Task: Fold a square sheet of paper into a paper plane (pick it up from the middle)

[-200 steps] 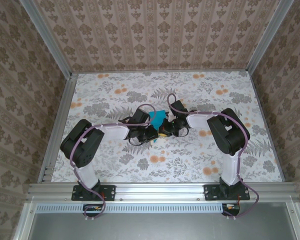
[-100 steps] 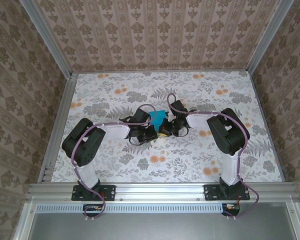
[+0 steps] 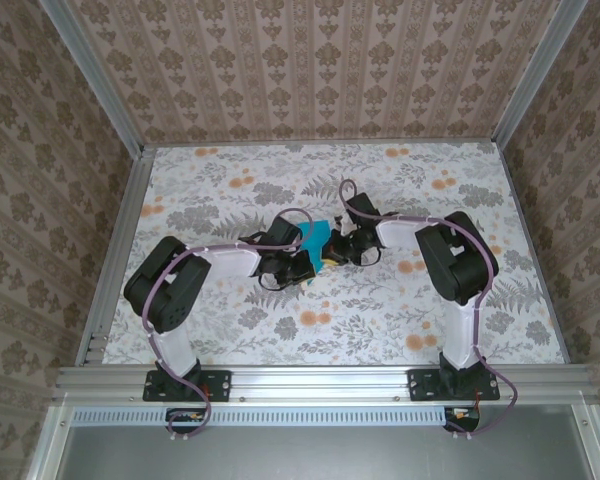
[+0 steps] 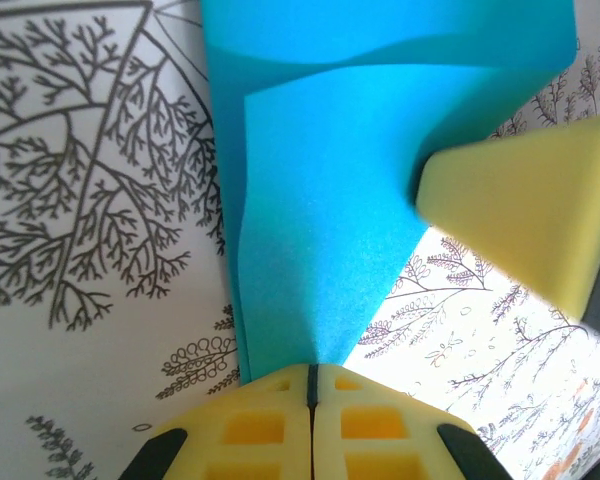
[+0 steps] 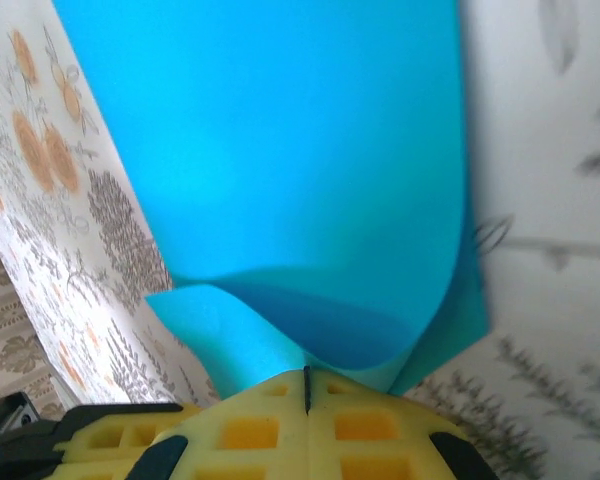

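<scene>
The square sheet of paper [image 3: 316,238] is bright turquoise and lies on the middle of the table, doubled over and curled. A paper plane is out of view. My left gripper [image 3: 307,262] is shut on one pinched end of the sheet of paper [image 4: 315,200]. In the left wrist view its yellow jaws [image 4: 312,372] meet with the paper between them. My right gripper [image 3: 337,250] is shut on the other side of the paper [image 5: 280,150], which fans out from its closed jaws [image 5: 307,376]. One yellow fingertip [image 4: 525,215] of the right gripper shows beside the paper.
The floral tabletop [image 3: 280,180] stretches on all sides, bounded by aluminium rails [image 3: 115,240] and patterned walls. Both arms bend inward and nearly touch at the centre. The left gripper's yellow fingers [image 5: 130,440] sit close to the right gripper's jaws.
The left gripper has closed the last bit onto the paper. The right arm has shifted slightly back and right, and the paper stayed in place.
</scene>
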